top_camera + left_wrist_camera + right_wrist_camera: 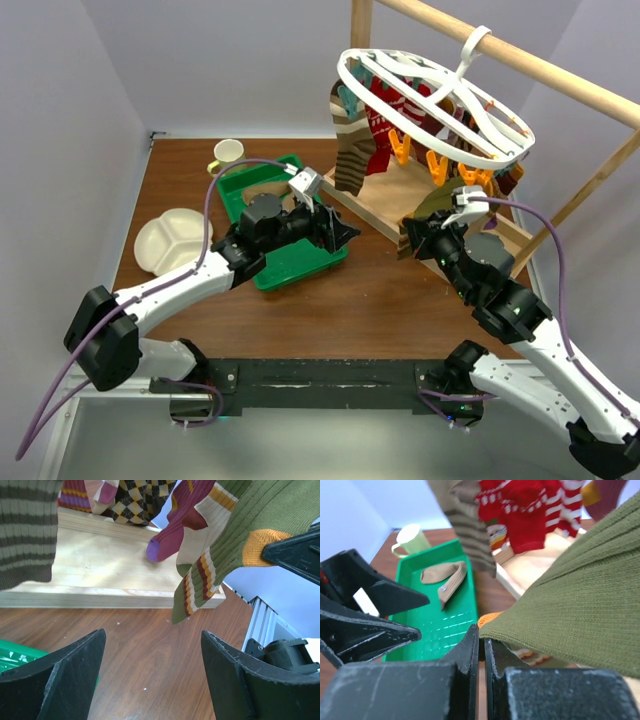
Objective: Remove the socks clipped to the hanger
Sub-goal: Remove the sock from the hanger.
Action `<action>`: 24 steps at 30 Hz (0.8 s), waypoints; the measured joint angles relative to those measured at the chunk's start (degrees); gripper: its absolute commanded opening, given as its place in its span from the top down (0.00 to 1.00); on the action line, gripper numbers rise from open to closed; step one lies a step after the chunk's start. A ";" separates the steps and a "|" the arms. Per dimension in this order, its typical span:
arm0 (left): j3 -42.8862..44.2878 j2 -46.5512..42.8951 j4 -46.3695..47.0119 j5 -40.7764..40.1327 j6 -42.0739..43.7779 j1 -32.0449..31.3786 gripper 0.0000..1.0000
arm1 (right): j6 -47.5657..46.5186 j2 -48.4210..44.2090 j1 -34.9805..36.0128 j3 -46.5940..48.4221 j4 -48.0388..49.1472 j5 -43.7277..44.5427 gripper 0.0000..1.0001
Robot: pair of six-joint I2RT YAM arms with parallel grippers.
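The right pincer (481,630) has its jaws together, the tips right at the orange heel of a green sock (570,605), which drapes over it and off to its right (whether any fabric is truly nipped between the tips, I cannot tell). Just to its left, facing it, is the left pincer (153,635). Its jaws are wide apart and hold nothing, high over the table (150,680).

The striped toe of the green sock hangs just ahead of the left pincer's gap. A maroon sock (172,535) with a purple toe dangles a little further ahead, and a brown striped sock (25,530) hangs off to the pincer's left. Beneath these toes lies the wooden base (100,565), ahead of the left pincer.

Ahead and to the left of the right pincer sits a green tray (435,615) with a tan sock (445,580) lying in it. A mug (410,537) stands past the tray's far corner. A plate (170,240) sits well to the left of the left pincer.

Above and beyond both pincers, the hanger (410,60) hooks over a rail (540,68) and is tilted. The socks (385,120) hang beneath it, with orange clips (437,165) among them.
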 measured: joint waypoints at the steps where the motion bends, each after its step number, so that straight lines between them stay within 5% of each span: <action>1: 0.00 -0.22 -0.46 0.11 0.17 0.00 0.19 | -0.04 0.07 0.00 0.04 0.02 -0.90 1.00; 24: -0.83 -1.90 0.09 5.60 0.96 -1.88 0.24 | 0.70 -5.20 0.02 1.81 -4.00 -10.86 1.00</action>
